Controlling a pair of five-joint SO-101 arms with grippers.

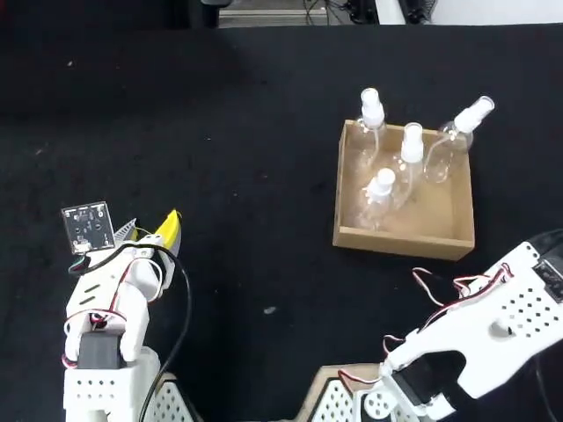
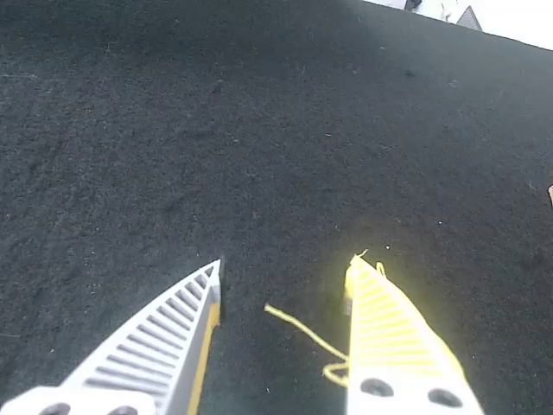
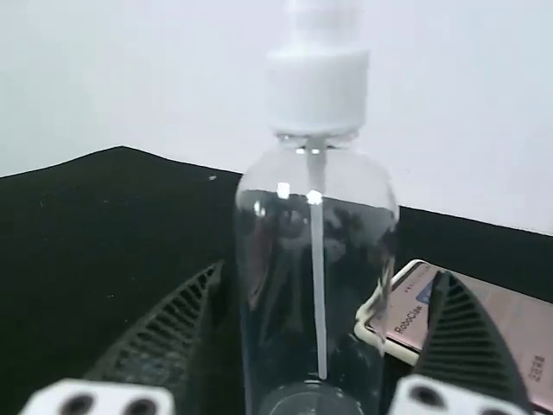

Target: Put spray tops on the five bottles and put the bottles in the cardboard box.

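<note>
The capped bottle sits between the right pincer's open jaws, likely bound for the cardboard box holding four others. The left pincer hangs spread above the tabletop, unneeded.

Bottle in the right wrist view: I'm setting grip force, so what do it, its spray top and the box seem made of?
Bottle: clear and glossy, likely plastic, though glass can't be ruled out; the tube inside shows through its wall, and bright glints sit near the shoulder.
Spray top: opaque white, smooth, probably plastic.
Box: plain brown cardboard, matte, with thin walls.
</note>
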